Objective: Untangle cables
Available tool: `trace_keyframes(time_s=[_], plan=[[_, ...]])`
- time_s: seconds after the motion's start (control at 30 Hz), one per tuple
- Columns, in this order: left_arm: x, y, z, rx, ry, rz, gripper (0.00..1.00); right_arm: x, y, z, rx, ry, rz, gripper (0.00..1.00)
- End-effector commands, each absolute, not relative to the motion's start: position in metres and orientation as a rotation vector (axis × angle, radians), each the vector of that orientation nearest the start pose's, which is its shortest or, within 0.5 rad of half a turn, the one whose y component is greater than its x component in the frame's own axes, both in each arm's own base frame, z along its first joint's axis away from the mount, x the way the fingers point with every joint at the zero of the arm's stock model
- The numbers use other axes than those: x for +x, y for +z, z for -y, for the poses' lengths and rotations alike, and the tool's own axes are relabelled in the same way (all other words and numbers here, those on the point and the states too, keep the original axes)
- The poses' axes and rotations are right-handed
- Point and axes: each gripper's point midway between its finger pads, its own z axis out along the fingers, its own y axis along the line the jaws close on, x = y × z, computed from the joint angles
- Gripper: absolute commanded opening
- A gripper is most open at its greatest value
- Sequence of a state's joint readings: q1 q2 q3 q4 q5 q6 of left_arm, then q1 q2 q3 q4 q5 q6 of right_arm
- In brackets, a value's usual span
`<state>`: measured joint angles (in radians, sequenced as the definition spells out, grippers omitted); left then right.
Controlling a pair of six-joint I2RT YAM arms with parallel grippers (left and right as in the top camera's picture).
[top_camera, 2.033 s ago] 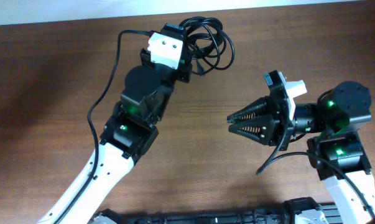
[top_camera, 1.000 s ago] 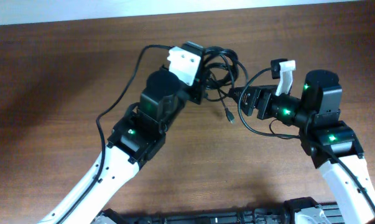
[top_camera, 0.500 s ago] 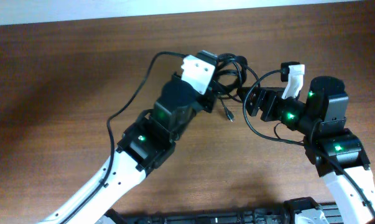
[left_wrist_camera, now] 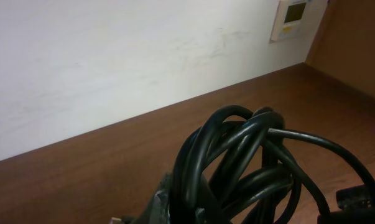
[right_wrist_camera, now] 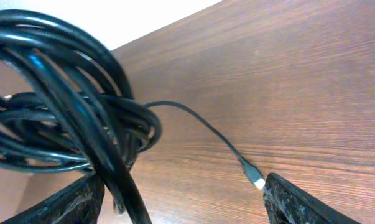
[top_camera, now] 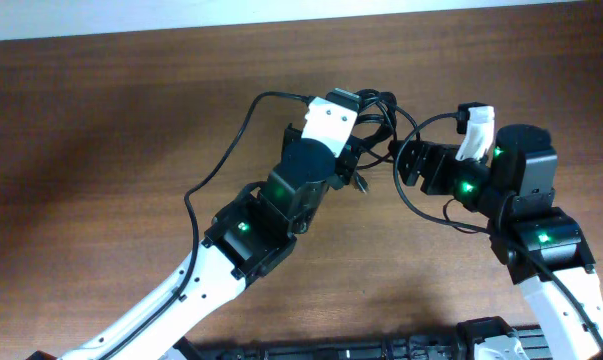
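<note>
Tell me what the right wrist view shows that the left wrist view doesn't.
Only the right wrist view shows one thin black cord ending in a small silver-tipped plug, framed by the open right tool. Only the left wrist view shows a small white wall panel with a screen. Both share the tangled bundle of black cables and the brown wooden table.
</note>
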<state>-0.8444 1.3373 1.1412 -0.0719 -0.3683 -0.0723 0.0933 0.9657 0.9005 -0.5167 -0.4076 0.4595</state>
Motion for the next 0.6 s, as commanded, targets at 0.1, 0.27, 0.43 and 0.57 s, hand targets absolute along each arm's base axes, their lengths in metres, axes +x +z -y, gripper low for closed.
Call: trace_keyframes(time_s=[0.1, 0.27, 0.43, 0.57], plan=[[0.324, 0.326, 0.303, 0.492, -0.395, -1.756, 0.00, 0.306, 0.242, -0.077, 0.224, 0.606, -2.200, 0.80], [0.318, 0.326, 0.310, 0.511, -0.409, -1.753, 0.00, 0.306, 0.242, -0.077, 0.224, 0.607, -2.200, 0.80], [0.319, 0.325, 0.309, 0.507, -0.403, -1.754, 0.00, 0.306, 0.241, -0.077, 0.224, 0.606, -2.201, 0.80], [0.320, 0.326, 0.306, 0.499, -0.380, -1.752, 0.00, 0.305, 0.233, -0.065, 0.276, 0.523, -2.227, 0.80]])
